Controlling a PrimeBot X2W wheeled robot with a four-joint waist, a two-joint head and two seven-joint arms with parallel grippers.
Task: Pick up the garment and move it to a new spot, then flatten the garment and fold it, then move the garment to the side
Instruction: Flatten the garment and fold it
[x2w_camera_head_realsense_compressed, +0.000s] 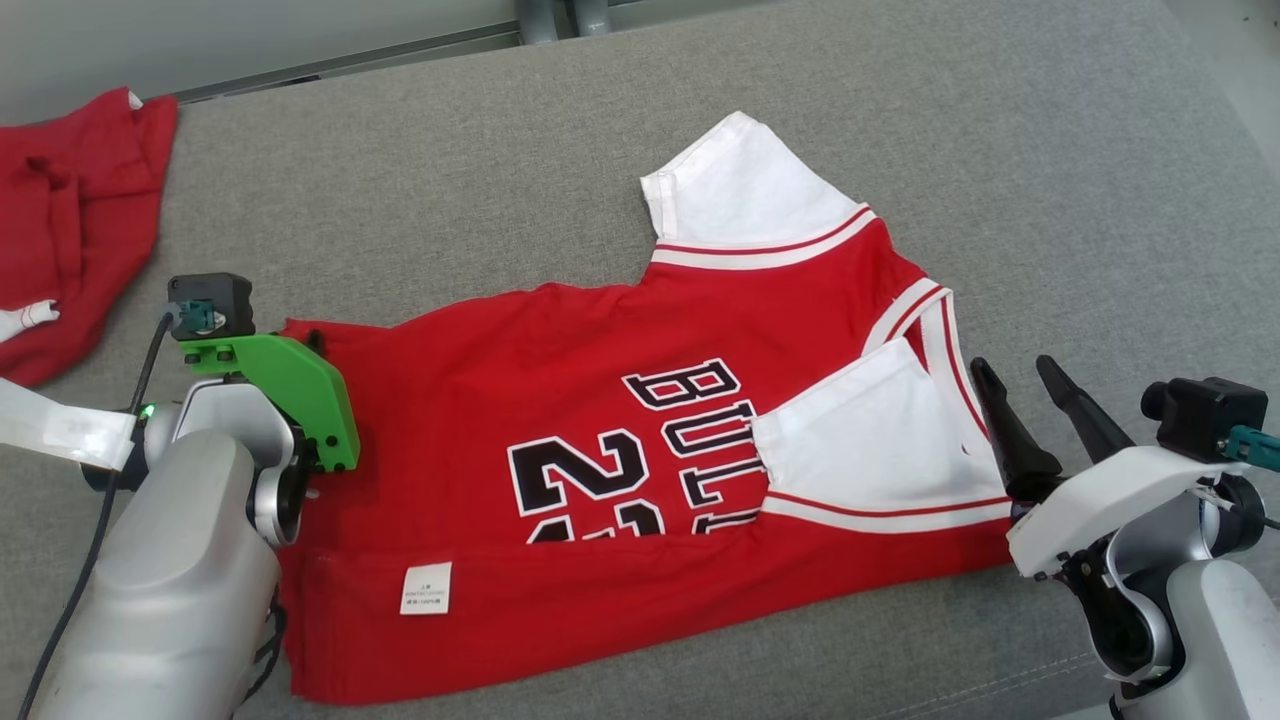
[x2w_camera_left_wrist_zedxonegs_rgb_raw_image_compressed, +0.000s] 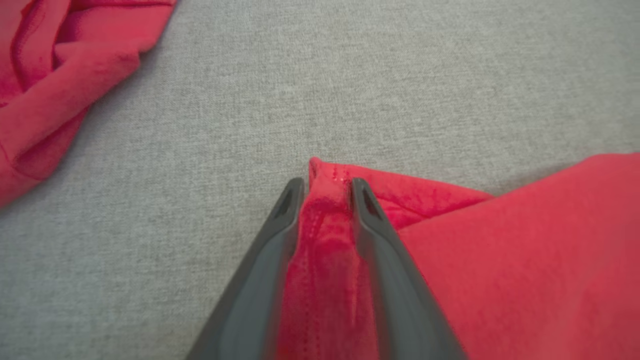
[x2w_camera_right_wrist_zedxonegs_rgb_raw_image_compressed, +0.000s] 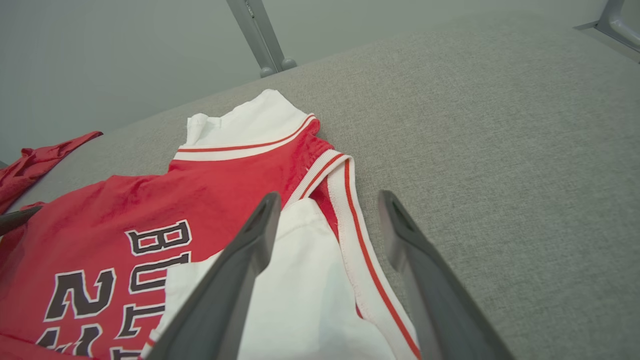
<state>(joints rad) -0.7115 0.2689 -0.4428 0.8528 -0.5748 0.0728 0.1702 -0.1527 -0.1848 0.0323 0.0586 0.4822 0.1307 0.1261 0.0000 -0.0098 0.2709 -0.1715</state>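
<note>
- Fingers (x2w_camera_left_wrist_zedxonegs_rgb_raw_image_compressed: 280, 240) of the left gripper (x2w_camera_left_wrist_zedxonegs_rgb_raw_image_compressed: 326, 186) are closing on a bunched corner of the red jersey (x2w_camera_head_realsense_compressed: 560, 400). The cloth lies between them and the stitched hem pokes out past the tips, lower middle of the left wrist view.
- In the head view that wrist sits at lower left, with its green bracket (x2w_camera_head_realsense_compressed: 290, 390) over the jersey's left edge (the fingers themselves are hidden beneath it).
- On the right gripper (x2w_camera_head_realsense_compressed: 1013, 368) the fingers stand spread apart with nothing held. It is at lower right of the head view, tips just beside the striped neckline.
- In the right wrist view one finger shows over the folded-in white sleeve (x2w_camera_head_realsense_compressed: 880, 440) and the other over the bare grey cushion (x2w_camera_head_realsense_compressed: 450, 150). The striped trim runs up between them. Neither finger touches the cloth.
- The jersey lies across the middle of the head view, on the cushion, partly folded. A strip along its lower edge is turned over and shows a white care label (x2w_camera_head_realsense_compressed: 426, 588) at lower centre.
- The black lettering and numerals on its front are partly covered by the turned-over strip.
- A second white sleeve (x2w_camera_head_realsense_compressed: 740, 190) lies flat, pointing toward upper centre.
- Another red garment (x2w_camera_head_realsense_compressed: 70, 230) lies rumpled at upper left, well apart from the jersey.
- Grey metal posts (x2w_camera_head_realsense_compressed: 560, 15) stand beyond the cushion's far edge, top centre.
</note>
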